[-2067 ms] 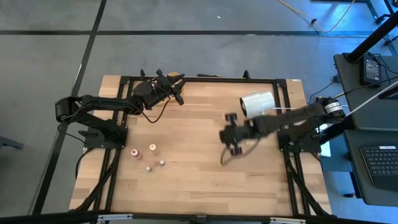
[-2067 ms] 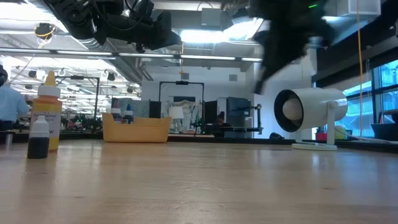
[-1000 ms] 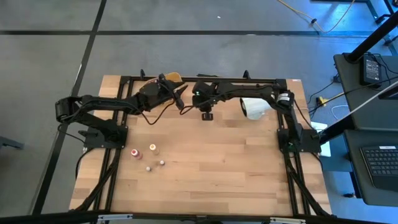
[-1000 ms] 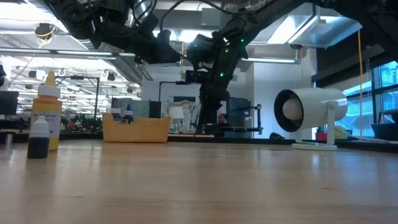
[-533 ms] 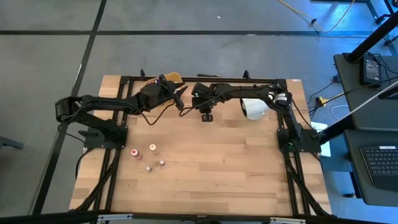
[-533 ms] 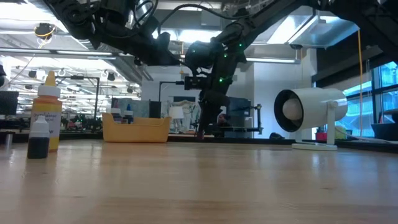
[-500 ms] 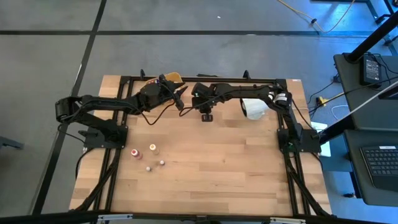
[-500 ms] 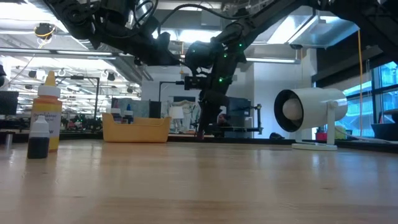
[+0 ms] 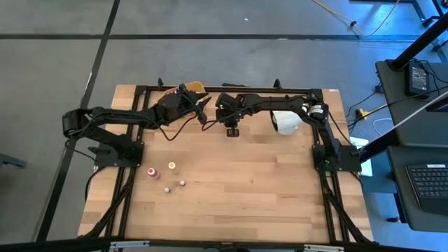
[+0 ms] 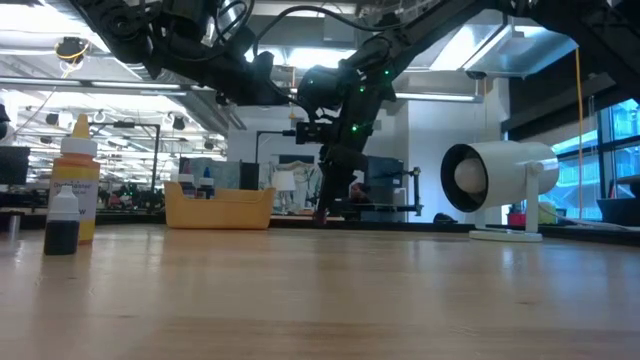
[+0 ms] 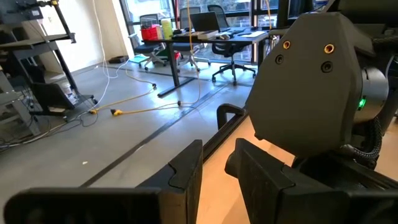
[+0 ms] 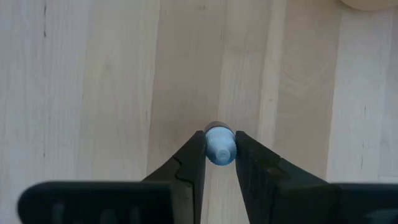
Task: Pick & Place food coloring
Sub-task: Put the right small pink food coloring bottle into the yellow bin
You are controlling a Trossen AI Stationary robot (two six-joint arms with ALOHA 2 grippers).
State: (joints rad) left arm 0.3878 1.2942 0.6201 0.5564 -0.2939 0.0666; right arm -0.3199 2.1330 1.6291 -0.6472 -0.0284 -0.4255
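Right gripper (image 12: 219, 152) grips bottle (image 12: 219, 144) near far edge.

Bottle (image 12: 219, 145) in right claw (image 12: 219, 155): only pale cap visible, body hidden below.

No text, brand, number or sign can be read anywhere. The tall orange bottle (image 10: 77, 180) at the low view's left edge carries a pale label with dark print — too small and blurred to make out. The small dark bottle (image 10: 62, 222) in front of it shows no lettering.
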